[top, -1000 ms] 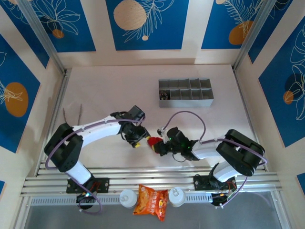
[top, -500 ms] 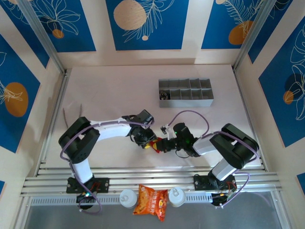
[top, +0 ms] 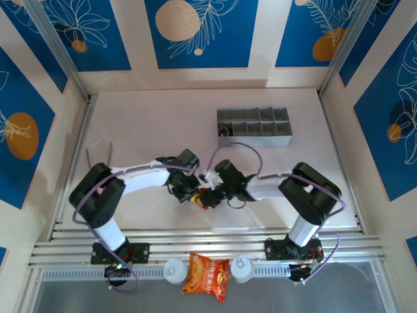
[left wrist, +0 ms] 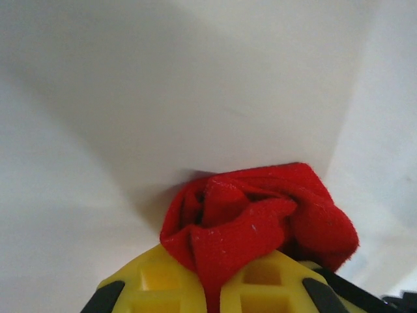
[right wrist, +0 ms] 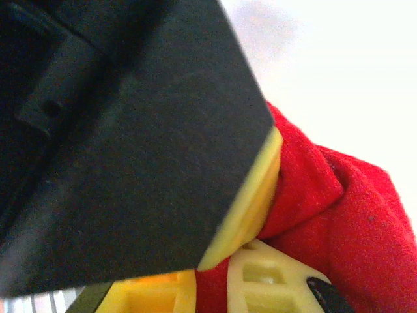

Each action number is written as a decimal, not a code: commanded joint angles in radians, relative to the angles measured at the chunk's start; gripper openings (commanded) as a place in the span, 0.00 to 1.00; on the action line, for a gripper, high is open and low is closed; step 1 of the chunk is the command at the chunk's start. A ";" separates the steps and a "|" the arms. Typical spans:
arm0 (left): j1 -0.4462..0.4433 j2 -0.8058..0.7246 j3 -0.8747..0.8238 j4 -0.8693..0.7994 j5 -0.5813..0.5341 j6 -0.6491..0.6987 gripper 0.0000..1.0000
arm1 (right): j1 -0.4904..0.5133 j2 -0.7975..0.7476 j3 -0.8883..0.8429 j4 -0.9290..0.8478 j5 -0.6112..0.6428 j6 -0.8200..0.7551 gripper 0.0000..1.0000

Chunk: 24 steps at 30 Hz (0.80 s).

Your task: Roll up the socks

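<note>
A red sock (left wrist: 260, 218) is bunched into a tight wad just off the white table. My left gripper (left wrist: 215, 293) is shut on it, with red fabric pinched between the yellow fingers (left wrist: 153, 287). My right gripper (right wrist: 212, 290) is also shut on the red sock (right wrist: 345, 222), cloth squeezed between its pads. The left gripper's black and yellow finger (right wrist: 130, 130) crosses close in front of the right wrist camera. From above, the left gripper (top: 194, 195) and right gripper (top: 210, 195) meet tip to tip near the table's front middle, with a bit of red sock (top: 207, 203) showing between them.
A grey compartment tray (top: 254, 127) stands at the back right of the table. An orange snack bag (top: 206, 274) lies on the front rail between two white round caps (top: 174, 269) (top: 242, 268).
The left gripper has closed on the red sock. The right arm has stretched leftward, carrying the sock with it, so both grippers now meet on it.
</note>
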 commanded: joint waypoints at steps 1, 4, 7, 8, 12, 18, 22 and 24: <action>0.023 -0.086 -0.085 -0.304 -0.121 -0.026 0.00 | 0.063 0.088 0.129 -0.205 0.055 -0.259 0.09; 0.023 -0.150 -0.135 -0.342 -0.137 -0.068 0.00 | 0.115 0.137 0.218 -0.231 0.053 -0.355 0.16; 0.020 -0.147 -0.172 -0.318 -0.114 -0.107 0.00 | 0.164 0.117 0.221 -0.198 0.118 -0.399 0.32; 0.015 -0.134 -0.170 -0.312 -0.110 -0.113 0.00 | 0.176 0.089 0.195 -0.161 0.146 -0.398 0.39; 0.002 -0.066 -0.095 -0.360 -0.123 -0.106 0.00 | 0.213 -0.035 0.082 -0.060 0.282 -0.380 0.50; 0.001 0.038 -0.008 -0.450 -0.125 -0.117 0.00 | 0.288 -0.237 -0.046 -0.030 0.447 -0.369 0.56; 0.000 0.096 0.034 -0.474 -0.115 -0.127 0.00 | 0.359 -0.260 -0.066 -0.044 0.546 -0.394 0.57; 0.002 0.120 0.058 -0.480 -0.108 -0.128 0.00 | 0.389 -0.240 -0.062 -0.039 0.605 -0.408 0.57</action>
